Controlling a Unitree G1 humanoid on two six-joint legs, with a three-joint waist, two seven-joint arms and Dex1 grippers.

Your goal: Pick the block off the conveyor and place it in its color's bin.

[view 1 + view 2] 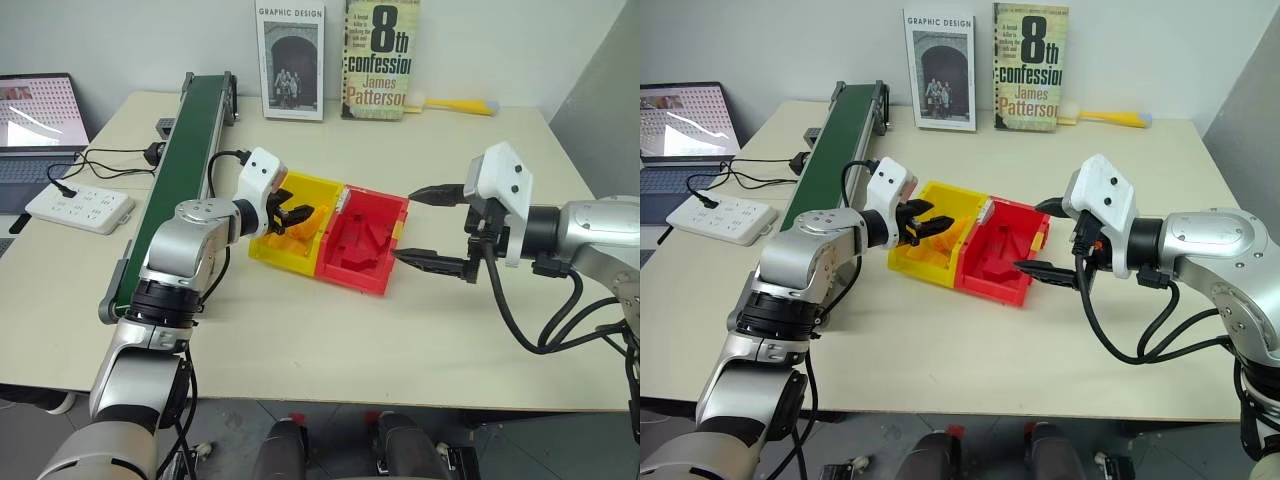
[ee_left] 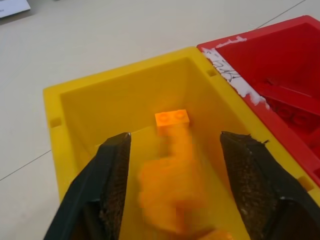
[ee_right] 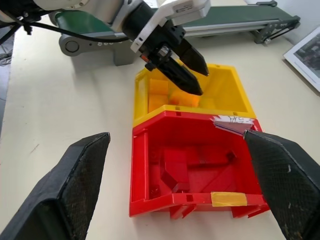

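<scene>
Block inside the yellow bin

The left pincer (image 2: 172,192) hangs over the yellow bin (image 2: 90,100), fingers spread, holding nothing. The small orange block (image 2: 172,118) is in the bin, between the fingers. The right pincer (image 3: 175,192) is spread wide beside the red bin (image 3: 150,200) on the tabletop (image 1: 300,340).

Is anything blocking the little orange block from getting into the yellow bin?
Nothing visible does. The left gripper is over the open yellow bin with its fingers apart, and the block shows between them, already inside the bin's walls above other orange pieces. The red bin sits beside it, out of the way.
</scene>
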